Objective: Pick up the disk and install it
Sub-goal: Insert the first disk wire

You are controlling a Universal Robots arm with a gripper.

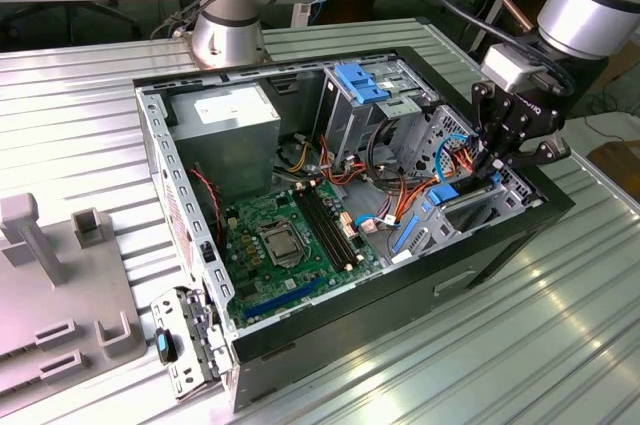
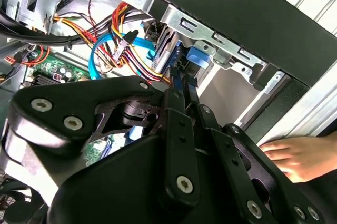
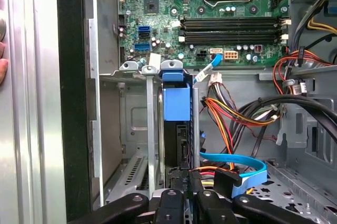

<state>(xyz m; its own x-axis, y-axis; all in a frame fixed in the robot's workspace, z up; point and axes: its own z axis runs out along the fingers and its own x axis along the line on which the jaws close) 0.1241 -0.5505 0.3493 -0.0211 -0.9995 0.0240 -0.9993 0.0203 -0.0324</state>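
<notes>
1. The tool (image 1: 492, 167) is down inside the open PC case (image 1: 480, 255), fingers pinched on the disk (image 3: 176, 129).
2. The disk stands on edge right ahead of the tool, partway into the drive cage (image 3: 131, 129).
3. Looks mostly installed, not fully seated or released yet.

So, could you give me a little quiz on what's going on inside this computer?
1. True or false: the disk lies flat on the motherboard.
2. The pincer is: A) above the power supply; B) at the drive cage, shut on the disk; C) outside the case.
3. Fill in: a person's ____ shows just outside the case.
Key: 1 false, it stands on edge in the drive cage; 2 B; 3 hand.
</notes>
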